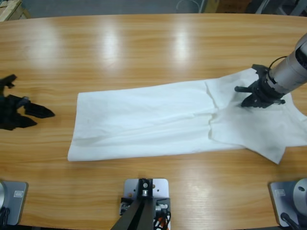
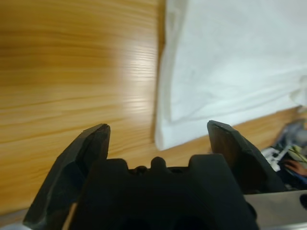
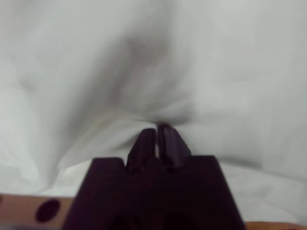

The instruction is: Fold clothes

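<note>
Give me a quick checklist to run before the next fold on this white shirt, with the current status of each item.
1. Right gripper has cloth: ok, jaws shut on a pinch of the shirt.
2. Left gripper ready: ok, jaws open, nothing between them.
3. Left gripper clear of the cloth: ok, it hovers over bare table beside the shirt's edge.
4. Shirt lying flat: not ok, wrinkles gather near the right gripper's end.
5. Shirt fully on the table: cannot tell, its right end runs to the picture's edge.
6. How many layers are pinched: cannot tell.

Shirt (image 1: 158, 120) – soft thin white cloth, matt; table (image 1: 144, 48) – glossy grained wood; gripper jaws matt black.
</note>
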Available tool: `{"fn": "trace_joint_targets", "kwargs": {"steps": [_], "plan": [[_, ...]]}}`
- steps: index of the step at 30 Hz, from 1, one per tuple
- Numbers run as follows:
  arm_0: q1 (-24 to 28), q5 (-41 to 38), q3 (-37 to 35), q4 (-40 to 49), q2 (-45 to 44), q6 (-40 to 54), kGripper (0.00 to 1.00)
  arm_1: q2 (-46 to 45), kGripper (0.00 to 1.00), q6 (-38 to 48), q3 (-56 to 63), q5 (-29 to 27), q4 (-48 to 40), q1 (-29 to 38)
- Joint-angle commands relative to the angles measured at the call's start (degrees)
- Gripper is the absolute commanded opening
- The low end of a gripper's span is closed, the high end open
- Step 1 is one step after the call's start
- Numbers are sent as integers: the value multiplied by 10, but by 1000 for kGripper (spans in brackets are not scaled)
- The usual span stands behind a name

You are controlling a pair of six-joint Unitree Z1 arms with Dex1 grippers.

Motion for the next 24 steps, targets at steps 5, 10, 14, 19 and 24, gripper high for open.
{"fn": "trace_joint_targets", "kwargs": {"steps": [5, 10, 14, 19, 24], "plan": [[-22, -96, 123, -145, 105, -15, 789, -93, 1000, 39, -3, 12, 47, 48], [-42, -103, 129, -221, 159, -16, 798, -109, 1000, 41, -4, 12, 62, 54], [-52, -96, 132, -248, 190, -16, 793, -120, 1000, 41, -3, 10, 71, 54], [-64, -102, 153, -302, 228, -21, 784, -126, 1000, 42, -3, 9, 75, 54], [-76, -101, 157, -324, 240, -28, 769, -130, 1000, 42, -3, 8, 75, 54]]}}
